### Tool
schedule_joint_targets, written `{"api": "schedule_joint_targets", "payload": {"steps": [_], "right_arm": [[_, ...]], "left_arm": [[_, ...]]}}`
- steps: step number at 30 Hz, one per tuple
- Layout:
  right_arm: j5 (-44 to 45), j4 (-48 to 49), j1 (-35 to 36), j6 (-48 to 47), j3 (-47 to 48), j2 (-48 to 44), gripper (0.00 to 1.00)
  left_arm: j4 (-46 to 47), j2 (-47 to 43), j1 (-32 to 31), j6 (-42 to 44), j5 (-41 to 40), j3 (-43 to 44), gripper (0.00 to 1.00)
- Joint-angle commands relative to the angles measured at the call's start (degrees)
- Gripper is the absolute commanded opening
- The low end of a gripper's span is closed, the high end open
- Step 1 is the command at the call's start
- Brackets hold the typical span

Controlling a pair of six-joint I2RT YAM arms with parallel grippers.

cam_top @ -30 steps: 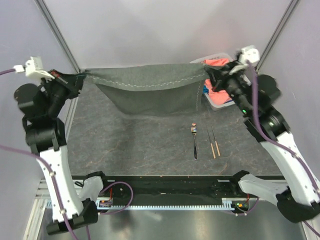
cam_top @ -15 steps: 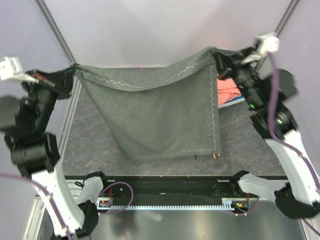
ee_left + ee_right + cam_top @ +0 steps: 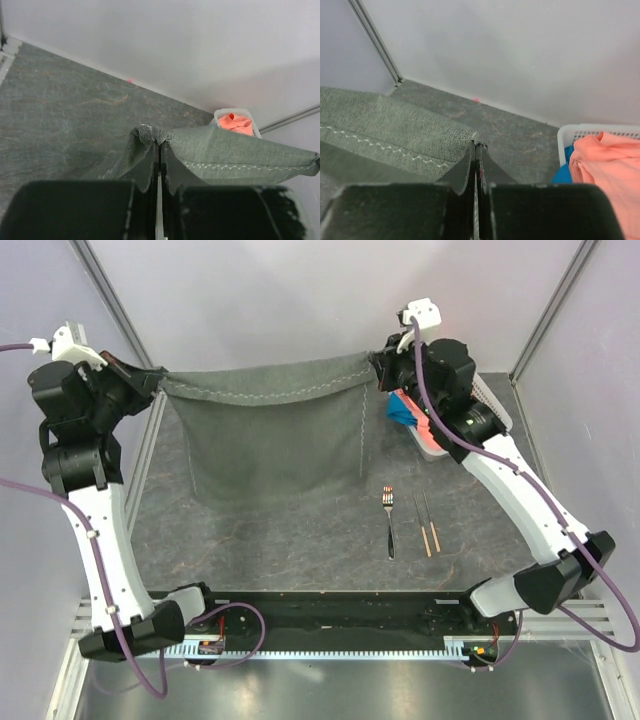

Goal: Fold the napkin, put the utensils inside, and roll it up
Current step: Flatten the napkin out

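Napkin (image 3: 270, 430) hangs taut above the far desk (image 3: 300, 540)
Left hand (image 3: 158, 383) and right hand (image 3: 380, 362) each pinch a top corner (jaws closed) — lower both evenly, clear of the fork (image 3: 389, 522).

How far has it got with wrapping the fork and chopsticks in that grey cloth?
Early on. Done: just the pickup. In hand: the left tool and right tool each pinch an upper corner of the napkin, which hangs stretched between them. No fold looks made yet. Left: fold it, put in the fork and chopsticks, which lie untouched on the table, then roll.
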Motion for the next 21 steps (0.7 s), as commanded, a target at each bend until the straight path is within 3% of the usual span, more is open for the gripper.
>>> {"api": "schedule_joint_targets", "payload": {"steps": [1, 6, 12, 17, 21], "right_arm": [[-2.3, 5.2, -0.1, -2.8, 0.1, -7.9, 0.00], [-2.9, 5.1, 0.0, -3.3, -5.4, -16.2, 0.00], [-5.3, 2.7, 0.0, -5.2, -2.3, -19.5, 0.00], [-1.8, 2.9, 0.0, -5.5, 5.1, -11.4, 0.00], [-1.5, 2.6, -1.3, -4.8, 13.7, 5.4, 0.00]], "left_arm": [[2.2, -9.0, 0.2, 3.4, -2.8, 0.3, 0.02], [-1.5, -17.0, 0.2, 4.1, -5.1, 0.8, 0.02], [-8.3, -18.9, 0.2, 5.1, -8.3, 10.9, 0.02], [-8.2, -13.7, 0.1, 3.8, -6.7, 13.0, 0.02], [-5.3, -6.7, 0.2, 4.2, -9.8, 6.8, 0.02]]}}
